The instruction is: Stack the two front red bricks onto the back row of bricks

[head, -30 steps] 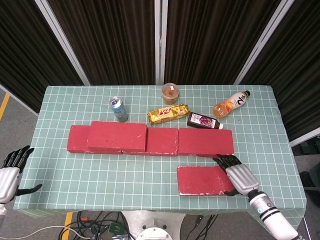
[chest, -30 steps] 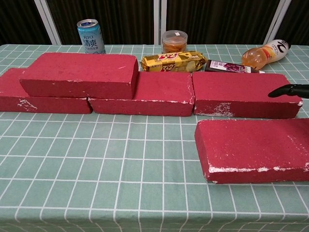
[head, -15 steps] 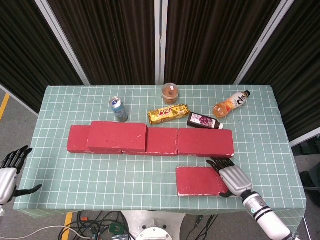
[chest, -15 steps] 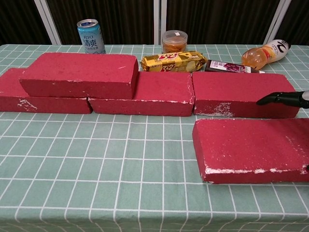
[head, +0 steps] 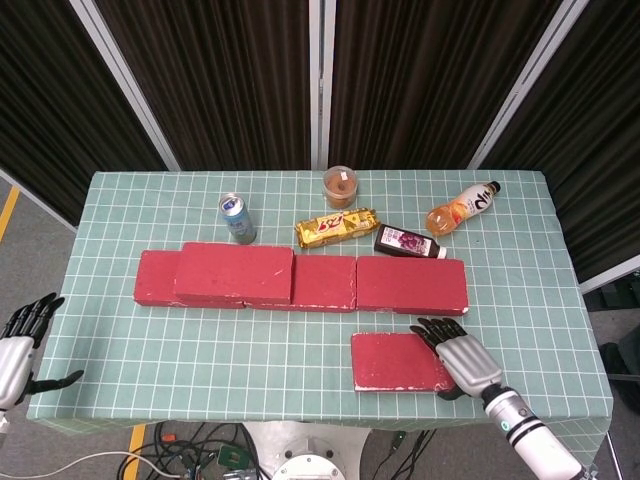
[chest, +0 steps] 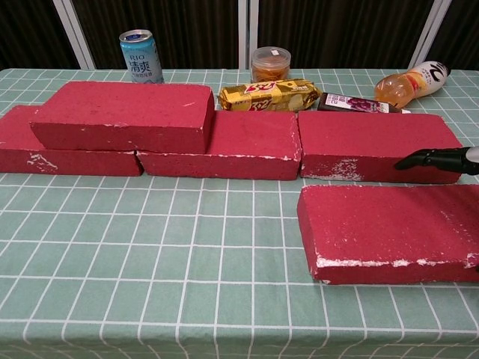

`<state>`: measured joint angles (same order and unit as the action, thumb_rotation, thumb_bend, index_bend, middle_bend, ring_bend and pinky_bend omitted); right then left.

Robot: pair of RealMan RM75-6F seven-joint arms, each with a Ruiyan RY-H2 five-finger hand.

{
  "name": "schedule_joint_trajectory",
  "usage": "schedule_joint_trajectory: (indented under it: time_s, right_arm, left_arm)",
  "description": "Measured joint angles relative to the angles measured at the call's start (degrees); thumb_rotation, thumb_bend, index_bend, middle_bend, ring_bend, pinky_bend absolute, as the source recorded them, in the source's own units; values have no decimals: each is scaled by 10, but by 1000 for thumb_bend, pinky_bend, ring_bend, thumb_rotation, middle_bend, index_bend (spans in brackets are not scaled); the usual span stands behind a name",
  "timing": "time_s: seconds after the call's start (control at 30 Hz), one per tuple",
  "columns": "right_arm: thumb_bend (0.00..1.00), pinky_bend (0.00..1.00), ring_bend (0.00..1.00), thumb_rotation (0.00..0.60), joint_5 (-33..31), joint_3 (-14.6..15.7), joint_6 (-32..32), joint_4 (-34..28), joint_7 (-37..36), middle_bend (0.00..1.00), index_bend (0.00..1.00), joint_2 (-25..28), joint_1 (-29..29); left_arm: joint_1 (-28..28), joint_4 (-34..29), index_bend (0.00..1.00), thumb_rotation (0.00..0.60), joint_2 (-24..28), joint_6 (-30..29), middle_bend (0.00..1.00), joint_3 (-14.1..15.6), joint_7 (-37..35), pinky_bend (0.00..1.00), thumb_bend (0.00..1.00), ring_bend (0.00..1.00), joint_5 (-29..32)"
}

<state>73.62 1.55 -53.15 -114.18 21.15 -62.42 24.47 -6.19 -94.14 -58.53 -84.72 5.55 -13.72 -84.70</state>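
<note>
At the far left, off the table edge, the left hand point(head: 18, 345) hangs with its fingers spread apart, holding nothing. On the green checked tablecloth point(head: 250, 340), a back row of flat red bricks point(head: 300, 282) runs side by side, and one stacked red brick point(head: 234, 272) already lies on top of the row's left part. Behind the row stand a blue drink can point(head: 236, 217), a yellow snack packet point(head: 336, 227), a round clear-lidded cup point(head: 340, 186), a dark bottle point(head: 409, 242) and an orange juice bottle point(head: 462, 207) on its side. In front of the row's right end lies the remaining front red brick point(head: 400, 361), flat on the cloth. The right hand point(head: 458, 352) rests on its right end, fingers extended over the top; it is not gripping the brick.
</note>
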Motion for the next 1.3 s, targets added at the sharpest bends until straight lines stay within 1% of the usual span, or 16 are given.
schedule_joint_trajectory:
  time_s: [0.57,0.9,1.0,1.1,1.17,1.3]
  right_arm:
    - [0,0,0,600,-76,-1,29,12,40,0,0,-37,43]
    - [0,3,0,600,-95,5,29,16,48,4,0,-45,57]
    - [0,30,0,600,-95,6,29,21,42,28,0,-49,60]
    - [0,97,9,600,-92,5,23,24,39,87,0,-53,60]
    - [0,138,32,600,-89,5,17,26,37,121,0,-55,60]
    - [4,178,89,600,-78,7,11,27,31,162,0,-56,59]
  left_arm:
    - [15,14,0,600,-5,13,0,-15,-11,0,0,0,-1]
    - [20,22,0,600,-9,21,0,-21,-17,0,0,0,-2]
    - [21,22,0,600,-10,24,0,-22,-15,0,0,0,-3]
    - [21,22,0,600,-9,27,0,-24,-15,0,0,0,-2]
    - [22,21,0,600,-9,27,0,-25,-16,0,0,0,-3]
    - [23,20,0,600,-8,28,0,-26,-16,0,0,0,-6]
